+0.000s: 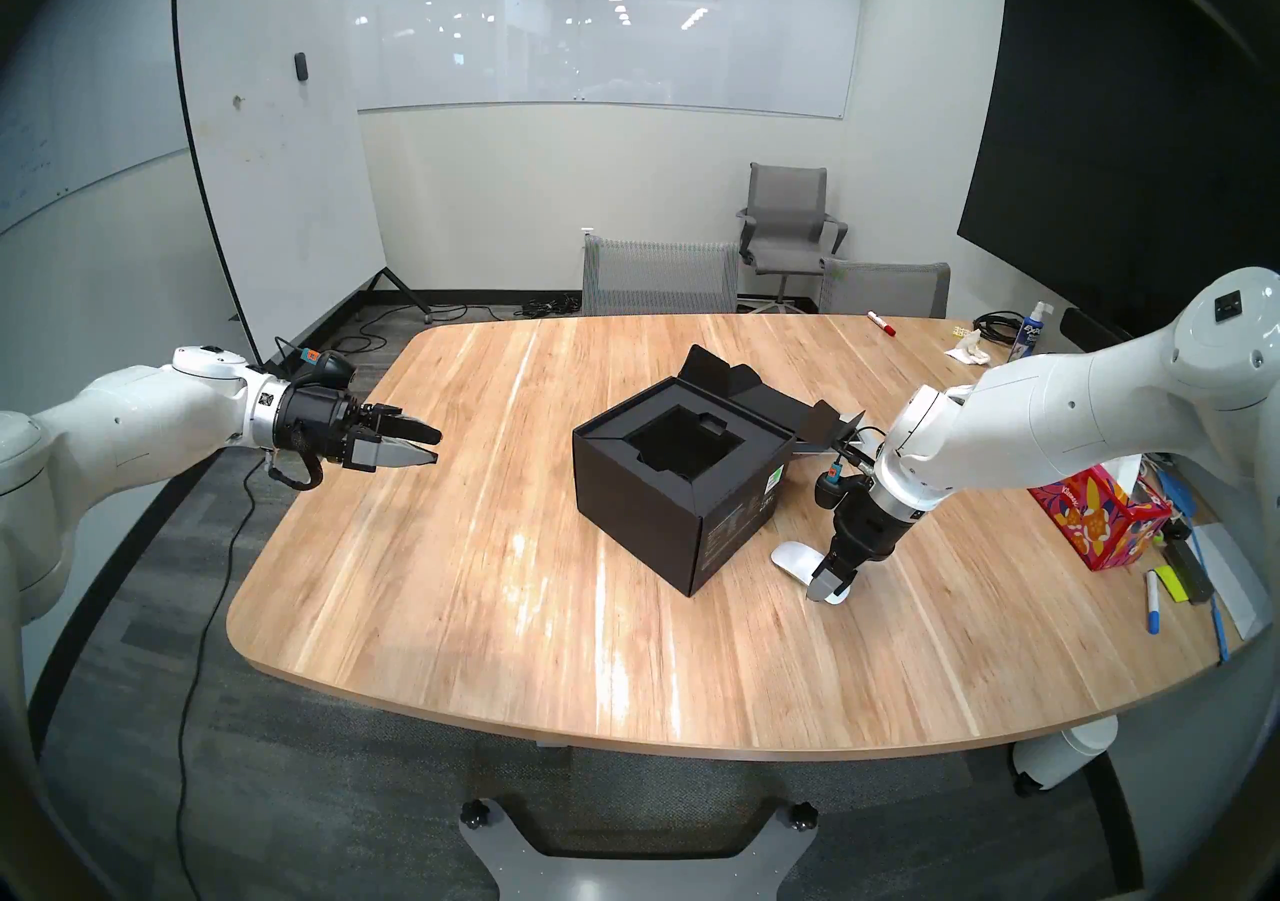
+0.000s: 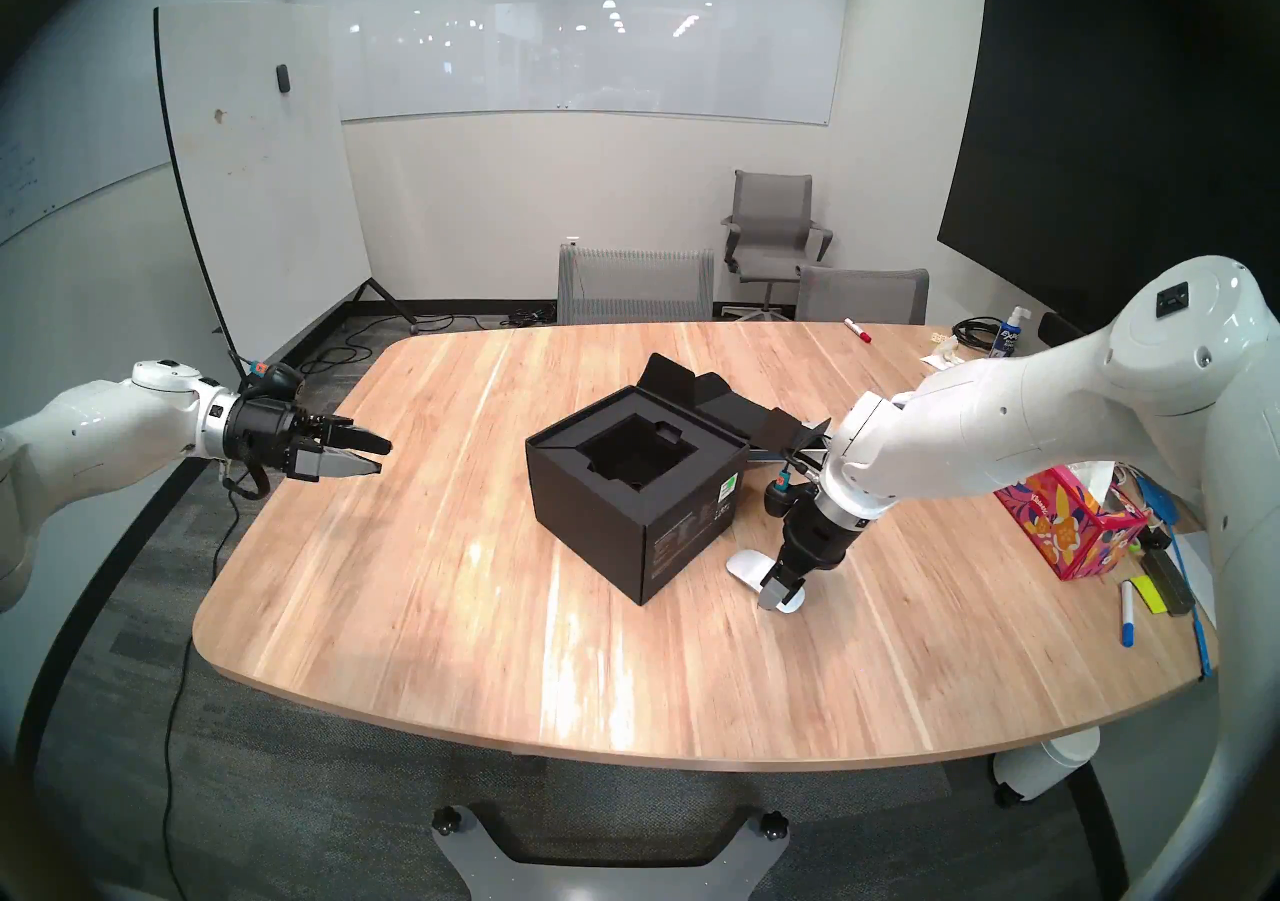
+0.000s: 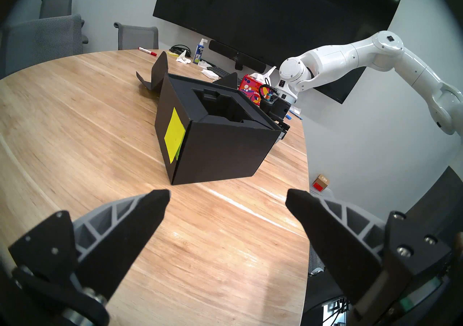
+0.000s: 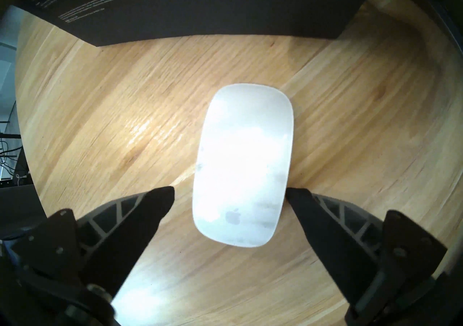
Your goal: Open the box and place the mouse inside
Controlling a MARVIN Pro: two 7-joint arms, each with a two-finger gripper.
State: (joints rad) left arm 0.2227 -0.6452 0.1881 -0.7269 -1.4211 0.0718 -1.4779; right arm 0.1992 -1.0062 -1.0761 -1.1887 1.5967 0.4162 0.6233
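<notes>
The black box (image 1: 665,518) stands mid-table with its flap lid (image 1: 727,373) folded back and the recessed insert showing. A yellow-green sticky note (image 3: 174,135) is on its left side. The white mouse (image 1: 793,558) lies flat on the table just right of the box. My right gripper (image 1: 831,584) points down over the mouse's near end. In the right wrist view it (image 4: 229,192) is open, one finger on each side of the mouse (image 4: 243,167). The left gripper (image 1: 433,445) hangs open and empty at the table's left edge, aimed at the box (image 3: 225,152).
A red floral tissue box (image 1: 1101,518), markers and a blue pen (image 1: 1152,608) crowd the table's right edge. A red marker (image 1: 881,323) and a spray bottle (image 1: 1035,331) lie at the far right. Chairs (image 1: 658,276) stand behind the table.
</notes>
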